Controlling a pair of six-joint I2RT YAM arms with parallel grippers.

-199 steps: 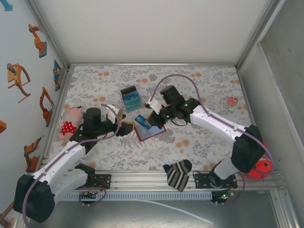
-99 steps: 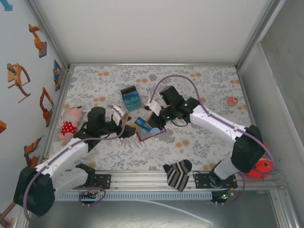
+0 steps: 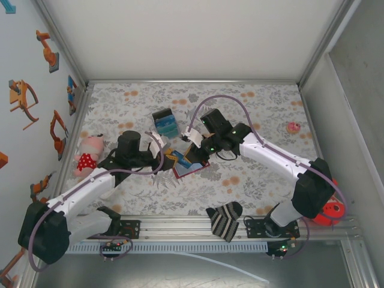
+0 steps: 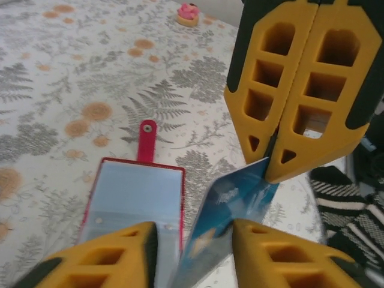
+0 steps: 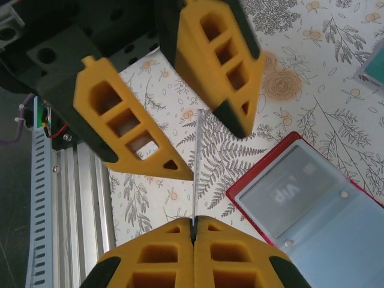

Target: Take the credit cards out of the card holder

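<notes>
The left pincer (image 4: 192, 239) stands partly open, jaws astride a blue credit card (image 4: 235, 197) with a gap on each side. Opposite it, the right pincer (image 5: 194, 223) is clamped on that card's far corner, holding it aloft. Beneath both lies the card holder (image 4: 146, 139), open and flat. This card is out, and the holder's slots look empty.
</notes>
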